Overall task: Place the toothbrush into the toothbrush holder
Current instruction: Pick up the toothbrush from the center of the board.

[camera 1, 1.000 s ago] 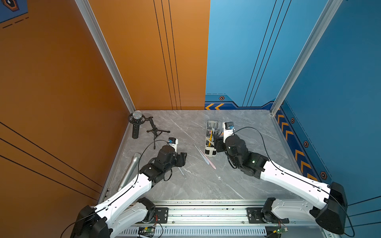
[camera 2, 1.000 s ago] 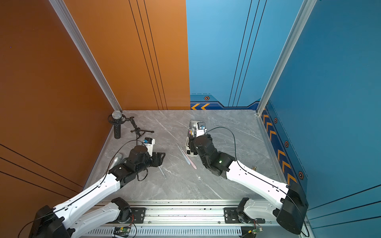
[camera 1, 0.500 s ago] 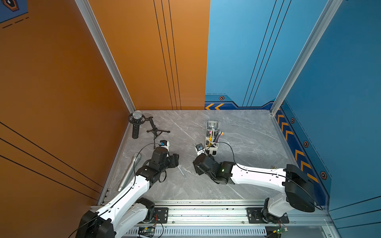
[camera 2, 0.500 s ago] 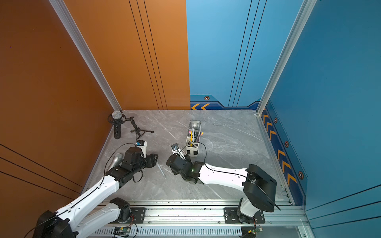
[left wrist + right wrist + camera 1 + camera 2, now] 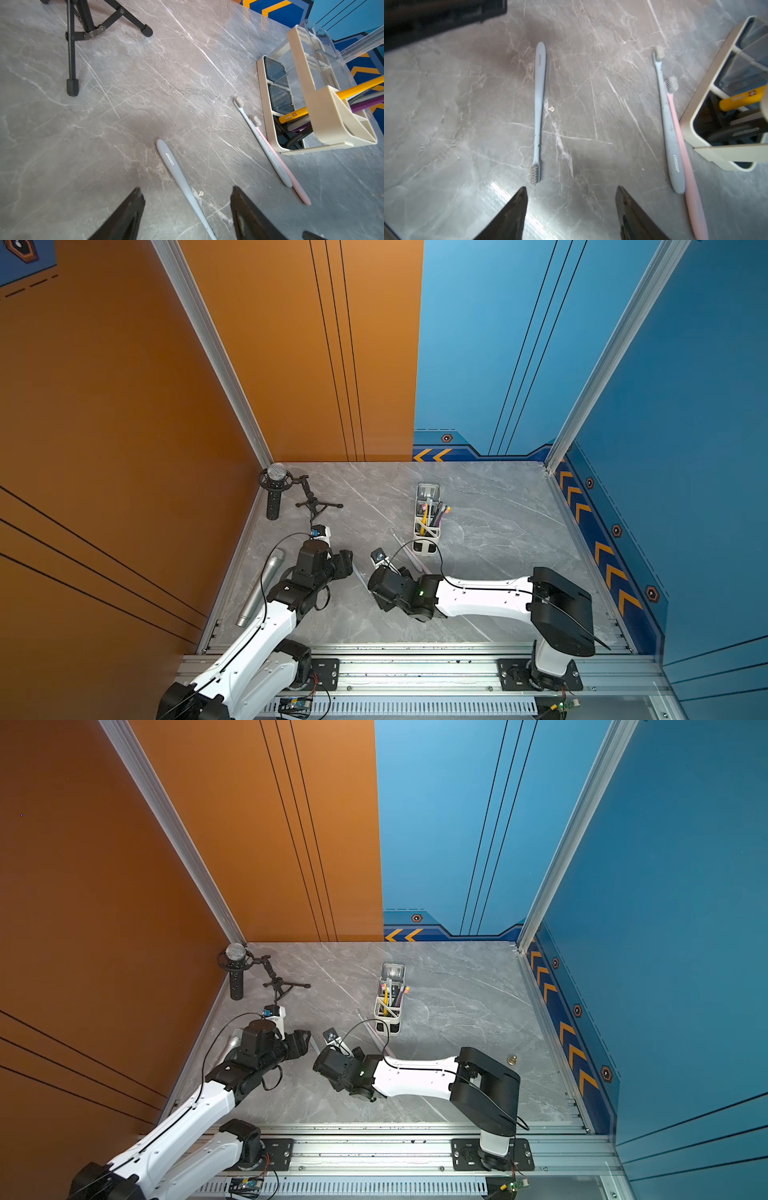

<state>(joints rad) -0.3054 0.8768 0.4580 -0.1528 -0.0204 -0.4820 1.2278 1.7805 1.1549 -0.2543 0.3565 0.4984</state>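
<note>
A light blue toothbrush (image 5: pixel 176 170) lies flat on the grey marble table, between my two grippers. My left gripper (image 5: pixel 186 188) is open, well above the table, beside the brush's handle end. My right gripper (image 5: pixel 571 187) is open too, with the bristle head (image 5: pixel 534 174) just ahead of one fingertip. In both top views the two grippers face each other (image 5: pixel 347 565) (image 5: pixel 379 598). The white toothbrush holder (image 5: pixel 426 526) (image 5: pixel 388 1011) stands behind them with several brushes in it. A grey toothbrush (image 5: pixel 669 133) and a pink one (image 5: pixel 683 158) lie beside it.
A black microphone on a shock mount (image 5: pixel 274 489) and its tripod (image 5: pixel 318 504) stand at the back left. A silver microphone (image 5: pixel 262 585) lies along the left edge. A small brass object (image 5: pixel 512 1060) sits on the right. The arms' rail runs along the front.
My right arm has swung away from the holder, folding in to the left and down to the blue toothbrush. The left arm has drawn back a little. Both grippers stay open.
</note>
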